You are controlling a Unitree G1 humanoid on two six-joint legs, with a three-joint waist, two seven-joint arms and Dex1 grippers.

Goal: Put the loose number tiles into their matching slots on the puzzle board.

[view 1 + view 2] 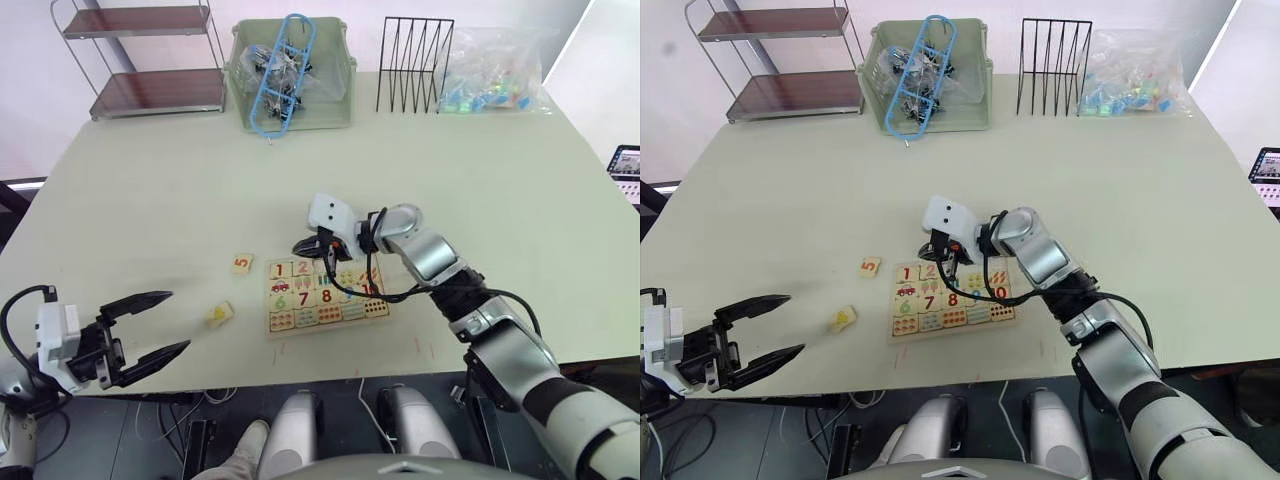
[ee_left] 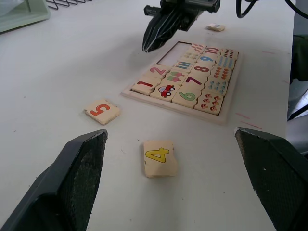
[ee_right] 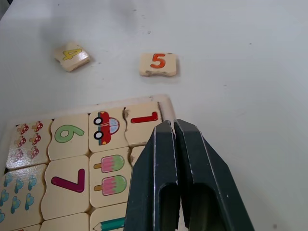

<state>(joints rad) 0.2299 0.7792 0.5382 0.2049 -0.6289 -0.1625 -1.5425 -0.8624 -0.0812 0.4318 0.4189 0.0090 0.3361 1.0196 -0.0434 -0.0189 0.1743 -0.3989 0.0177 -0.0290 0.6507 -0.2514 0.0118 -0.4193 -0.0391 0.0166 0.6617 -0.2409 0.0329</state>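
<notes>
The puzzle board [image 2: 183, 109] lies near the table's front edge. Tiles 1 [image 3: 143, 120] and 2 [image 2: 160, 70] sit in its upper row, beside bare slots [image 2: 174, 49]. Two loose number tiles rest on the table to its left: the orange 5 [image 1: 242, 264] and the yellow 4 [image 1: 220, 314]. A third small tile [image 2: 215, 27] lies beyond the board, its face unreadable. My right gripper [image 1: 305, 247] is shut and empty, tips just over the board's far edge by tile 2. My left gripper [image 1: 177, 320] hovers open to the left of tile 4.
At the back of the table stand a green basket [image 1: 335, 100] with a blue frame in it, a black wire rack [image 1: 413, 65], a clear bag of small parts [image 1: 495, 70] and a two-level metal shelf [image 1: 150, 60]. A screen [image 1: 628, 165] is off the right edge.
</notes>
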